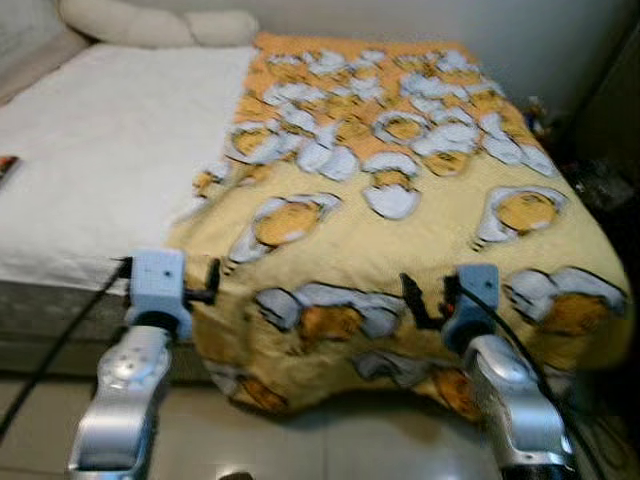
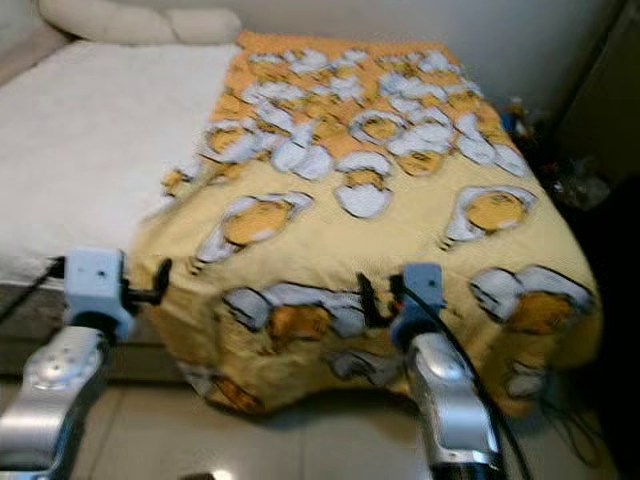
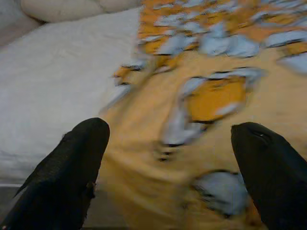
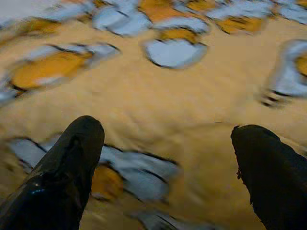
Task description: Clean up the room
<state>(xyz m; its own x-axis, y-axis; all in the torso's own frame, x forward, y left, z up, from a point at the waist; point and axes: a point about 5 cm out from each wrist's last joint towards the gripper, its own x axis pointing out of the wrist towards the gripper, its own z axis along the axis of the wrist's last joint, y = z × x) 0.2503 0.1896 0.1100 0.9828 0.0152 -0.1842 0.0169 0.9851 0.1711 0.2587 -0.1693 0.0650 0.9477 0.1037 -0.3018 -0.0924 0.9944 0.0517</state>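
At the bed's foot edge, the left tool (image 1: 212, 281) and right tool (image 1: 408, 290) hover open, gripping nothing, over the yellow blanket (image 1: 400, 230) covering the bed (image 1: 90, 150) from 12 to 3 o'clock. Pinching unevenly could drag it askew.

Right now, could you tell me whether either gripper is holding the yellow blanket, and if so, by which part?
Nothing is held. The left gripper and the right gripper are both open, at the foot edge of the blanket.
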